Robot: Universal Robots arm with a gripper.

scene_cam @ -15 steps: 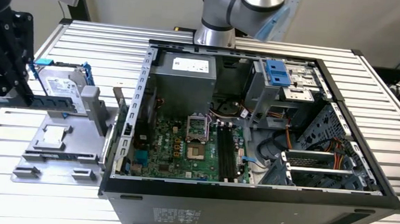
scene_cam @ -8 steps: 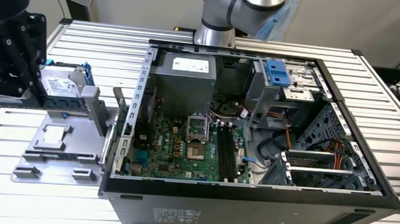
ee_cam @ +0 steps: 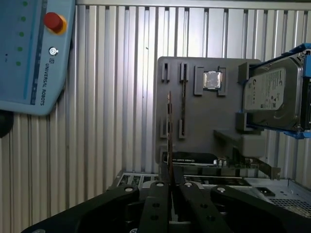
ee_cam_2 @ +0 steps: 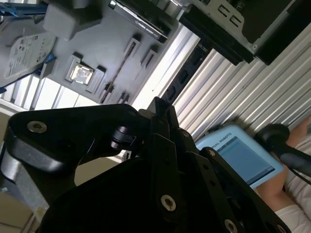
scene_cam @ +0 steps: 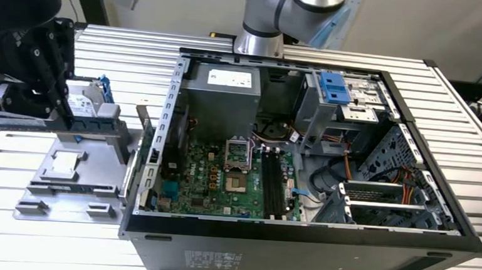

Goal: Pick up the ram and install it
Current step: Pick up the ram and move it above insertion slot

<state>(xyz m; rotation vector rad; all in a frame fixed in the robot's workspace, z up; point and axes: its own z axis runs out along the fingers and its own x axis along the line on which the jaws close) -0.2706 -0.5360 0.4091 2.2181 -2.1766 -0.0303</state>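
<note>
One ram clamped edge-on in the gripper.
Its jaws pinch the stick's middle, off the grey tray on the bench; the open computer case lies farther, toward the exterior view's right.

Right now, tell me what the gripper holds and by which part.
The ram, seen edge-on, pinched across its flat faces by the gripper; the held stretch is hidden.

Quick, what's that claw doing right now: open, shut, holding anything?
Gripper: shut, holding the ram, which is seen edge-on in the first wrist view.
</note>
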